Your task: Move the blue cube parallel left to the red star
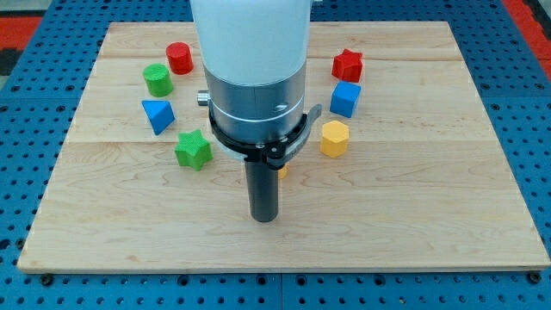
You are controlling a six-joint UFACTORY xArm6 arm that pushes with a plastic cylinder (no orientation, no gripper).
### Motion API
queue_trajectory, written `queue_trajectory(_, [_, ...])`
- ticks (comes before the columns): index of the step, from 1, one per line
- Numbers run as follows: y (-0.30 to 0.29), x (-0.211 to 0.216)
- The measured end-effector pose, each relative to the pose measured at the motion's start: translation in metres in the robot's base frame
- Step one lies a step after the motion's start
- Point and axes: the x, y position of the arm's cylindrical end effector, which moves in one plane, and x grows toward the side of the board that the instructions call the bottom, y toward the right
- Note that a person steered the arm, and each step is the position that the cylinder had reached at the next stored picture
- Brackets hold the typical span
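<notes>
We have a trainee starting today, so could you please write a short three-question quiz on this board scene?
1. True or false: the blue cube lies directly below the red star in the view.
2. Which block is nearest the blue cube's lower side? A) green star B) yellow block C) red cylinder
3. Fill in: my tip is toward the view's ____ from the blue cube.

Key: 1 true; 2 B, the yellow block; 3 bottom left.
</notes>
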Motion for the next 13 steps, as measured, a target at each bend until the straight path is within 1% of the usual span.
queue_trajectory(1, [-0.005,-0.001])
queue_trajectory(2, [0.037,0.007])
queue_trajectory(3, [0.129,-0.025])
queue_trajectory(4, [0.148,-0.089])
queue_trajectory(5, [0.115,-0.147])
queue_trajectory(6, [0.076,-0.167])
queue_trajectory(7, [0.126,-0.159])
queue_trajectory(8, [0.133,-0.183])
queue_trajectory(9, [0.177,-0.223])
queue_trajectory(10, [0.159,-0.236])
queue_trajectory(11, [0.069,-0.201])
queue_trajectory(12, [0.045,-0.196])
queue_trajectory(13, [0.083,-0.175])
